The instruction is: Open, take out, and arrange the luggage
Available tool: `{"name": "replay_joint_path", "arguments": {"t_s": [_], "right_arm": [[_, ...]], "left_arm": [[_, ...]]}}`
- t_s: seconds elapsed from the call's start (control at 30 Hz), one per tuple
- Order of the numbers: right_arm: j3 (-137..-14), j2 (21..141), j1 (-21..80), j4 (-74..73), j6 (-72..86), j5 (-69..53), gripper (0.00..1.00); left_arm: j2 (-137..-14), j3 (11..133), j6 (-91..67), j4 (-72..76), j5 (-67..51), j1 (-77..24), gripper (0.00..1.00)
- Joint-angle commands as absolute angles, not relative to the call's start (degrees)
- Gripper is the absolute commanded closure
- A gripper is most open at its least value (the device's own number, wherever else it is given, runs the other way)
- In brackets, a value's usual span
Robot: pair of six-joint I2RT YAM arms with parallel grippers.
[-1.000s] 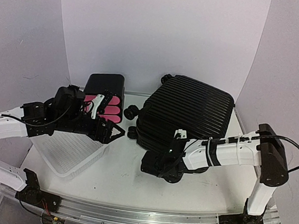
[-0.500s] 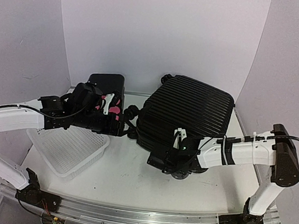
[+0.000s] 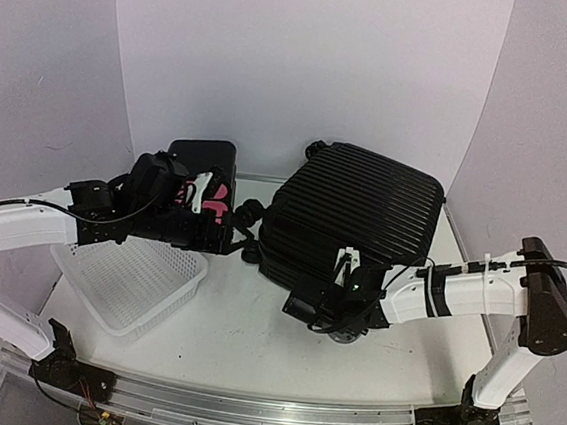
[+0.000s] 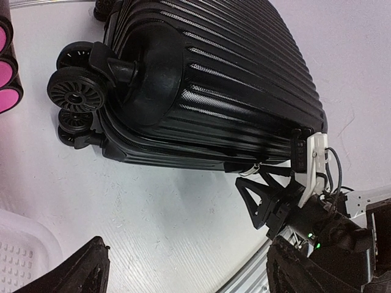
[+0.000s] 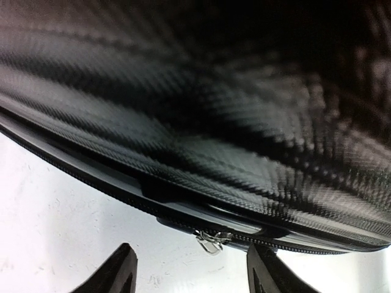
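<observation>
Luggage (image 3: 354, 214) lies closed on the table (image 3: 241, 339), back centre-right, ribbed shell up, wheels (image 4: 76, 91) pointing left. Right gripper (image 5: 192, 271) sits low at the near front edge of the case, fingers apart, nothing between them; the zipper pull (image 5: 212, 239) hangs just above the gap, contact unclear. Left gripper (image 4: 183, 278) hovers by the wheel end, fingers spread wide, holding nothing. A small black box (image 3: 200, 156) with pink drawers (image 3: 214, 201) stands just left of the wheels. White mesh basket (image 3: 135, 289) front left.
</observation>
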State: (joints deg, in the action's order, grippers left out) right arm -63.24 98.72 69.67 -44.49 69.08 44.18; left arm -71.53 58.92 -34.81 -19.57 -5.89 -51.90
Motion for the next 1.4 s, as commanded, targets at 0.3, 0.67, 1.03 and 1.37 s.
{"name": "replay_joint_path", "arguments": {"t_s": [0.3,0.67,1.03,1.37], "right_arm": [[-64.52,100.07,66.04,-43.85,76.75,47.85,0.56],[-64.53,100.48,65.45,-44.23,77.08,50.30,0.80],[-64.59,99.27,65.25,-48.34,76.69,51.86,1.00],[-63.49,93.81,65.22,-48.53,60.55,45.09,1.00]], "left_arm": [[-67.68,58.98,-35.05,-18.63,-4.61,-51.43,0.13],[-66.91,57.92,-35.44,-18.72,-3.49,-51.17,0.15],[-68.89,58.74,-36.88,-18.57,-4.23,-51.07,0.16],[-72.50,60.74,-44.15,-18.29,-3.19,-50.91,0.10]]}}
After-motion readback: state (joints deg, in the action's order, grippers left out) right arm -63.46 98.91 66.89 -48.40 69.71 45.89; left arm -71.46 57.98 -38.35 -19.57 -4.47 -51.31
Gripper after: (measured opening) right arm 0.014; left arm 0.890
